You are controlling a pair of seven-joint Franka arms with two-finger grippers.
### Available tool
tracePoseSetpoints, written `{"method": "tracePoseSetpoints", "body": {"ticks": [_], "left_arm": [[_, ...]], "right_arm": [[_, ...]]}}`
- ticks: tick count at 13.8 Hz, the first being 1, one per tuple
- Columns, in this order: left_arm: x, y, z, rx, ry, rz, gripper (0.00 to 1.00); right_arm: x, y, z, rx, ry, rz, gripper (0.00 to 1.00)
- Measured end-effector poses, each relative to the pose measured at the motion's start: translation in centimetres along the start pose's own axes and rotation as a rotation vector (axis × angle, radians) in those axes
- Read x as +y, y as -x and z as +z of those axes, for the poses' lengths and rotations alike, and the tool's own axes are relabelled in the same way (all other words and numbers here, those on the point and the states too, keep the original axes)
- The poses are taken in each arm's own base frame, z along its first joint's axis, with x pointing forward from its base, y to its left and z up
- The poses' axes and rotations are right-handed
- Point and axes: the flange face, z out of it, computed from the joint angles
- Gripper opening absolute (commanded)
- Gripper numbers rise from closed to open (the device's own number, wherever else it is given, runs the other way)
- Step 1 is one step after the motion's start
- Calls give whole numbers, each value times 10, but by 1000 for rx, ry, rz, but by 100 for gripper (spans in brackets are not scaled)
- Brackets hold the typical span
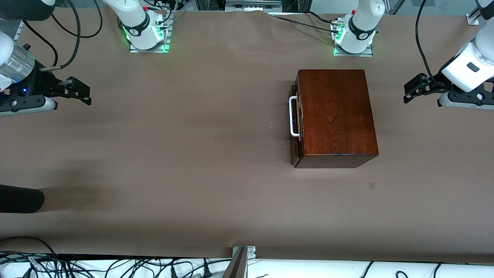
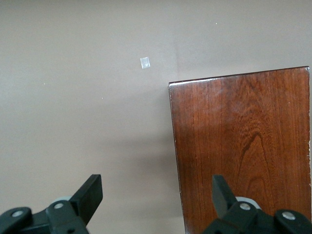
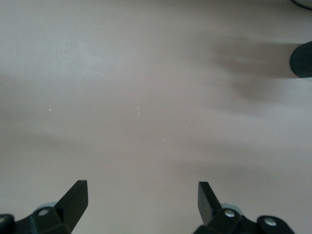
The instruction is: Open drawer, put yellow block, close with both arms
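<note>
The reddish-brown wooden box (image 1: 335, 116) stands toward the left arm's end of the table. Its drawer (image 1: 294, 148) is pushed in, and the dark front with the white bar handle (image 1: 293, 116) faces the right arm's end. The yellow block is out of view. My left gripper (image 1: 410, 92) hangs open above the table beside the box's closed end; the left wrist view shows the box top (image 2: 243, 146) under one finger, and the left gripper (image 2: 156, 195) holds nothing. My right gripper (image 1: 83, 92) hovers open and empty at its own end of the table, with the right gripper (image 3: 141, 195) over bare cloth.
Brown cloth (image 1: 185, 154) covers the table. A black rounded object (image 1: 19, 199) pokes in at the right arm's end, nearer the front camera; it shows as a black rounded object (image 3: 302, 58) in the right wrist view. A small tape mark (image 1: 371, 185) lies near the box. Cables run along the front edge.
</note>
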Motion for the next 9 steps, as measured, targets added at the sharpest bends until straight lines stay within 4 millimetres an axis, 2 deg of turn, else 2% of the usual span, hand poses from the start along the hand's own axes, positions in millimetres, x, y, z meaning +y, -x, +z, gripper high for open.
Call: {"method": "tracePoseSetpoints", "body": {"ticks": [9], "left_arm": [[-2, 2, 4, -19, 0, -23, 100]], "right_arm": [[0, 0, 0, 0, 0, 0, 100]]}}
